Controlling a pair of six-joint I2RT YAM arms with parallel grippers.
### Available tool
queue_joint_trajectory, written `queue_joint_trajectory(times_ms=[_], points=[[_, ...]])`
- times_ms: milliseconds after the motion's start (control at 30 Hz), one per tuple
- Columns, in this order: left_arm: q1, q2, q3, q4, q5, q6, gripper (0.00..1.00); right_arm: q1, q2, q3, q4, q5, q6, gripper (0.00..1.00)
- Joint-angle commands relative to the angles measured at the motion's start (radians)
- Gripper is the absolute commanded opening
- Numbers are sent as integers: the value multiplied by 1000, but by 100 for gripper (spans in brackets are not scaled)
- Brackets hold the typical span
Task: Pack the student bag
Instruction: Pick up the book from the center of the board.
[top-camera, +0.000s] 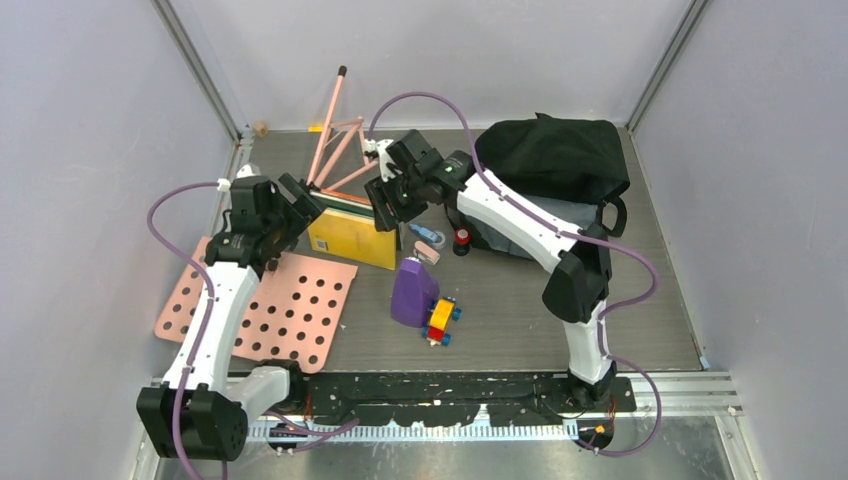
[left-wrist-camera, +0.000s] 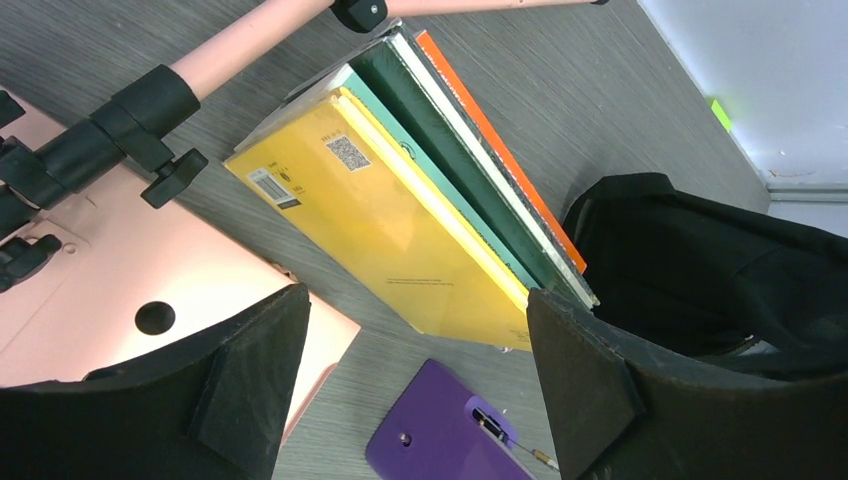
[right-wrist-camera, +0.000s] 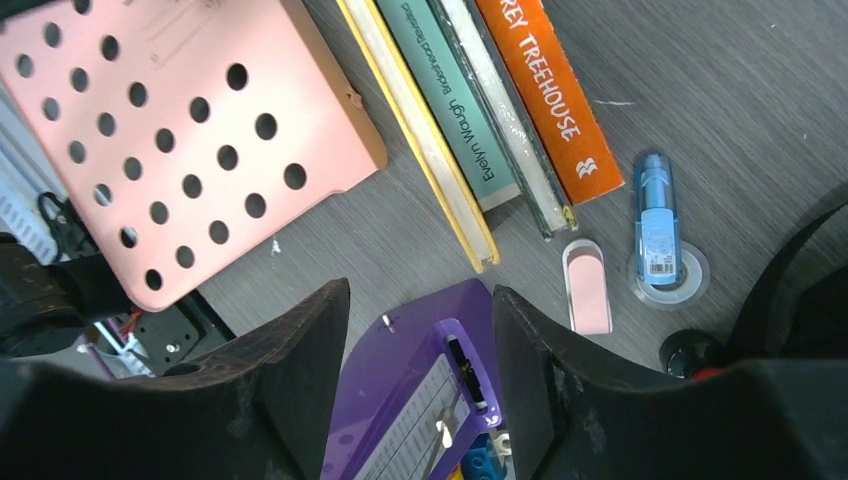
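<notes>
Top external: grey plank table (top-camera: 620, 300), pale walls (top-camera: 80, 150); left tool (left-wrist-camera: 415, 310) and right tool (right-wrist-camera: 420, 300) gape empty.

From my seat the student bag (top-camera: 555, 160) reads as soft black cloth, matt and creased. The table (top-camera: 640, 300) has a grey wood-grain face, dull and streaked. The yellow book (left-wrist-camera: 400, 235) has a glossy cover; the purple case (left-wrist-camera: 440, 440) is smooth, shiny plastic. The pink perforated board (right-wrist-camera: 170, 130) looks smooth, satin. On the left gripper (left-wrist-camera: 412, 330) the pads (left-wrist-camera: 250, 390) are black, coarse and matt.

"TREEHOUSE" on orange book spine (right-wrist-camera: 545, 100)
</notes>
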Motion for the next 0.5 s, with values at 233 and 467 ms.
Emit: queue_joint_trajectory(times_ms=[233, 467], points=[[3, -22, 57, -35, 4, 20, 83, 10, 114, 103, -21, 6, -74, 60], [4, -19, 46, -38, 0, 21, 83, 23, 152, 157, -71, 17, -121, 53]])
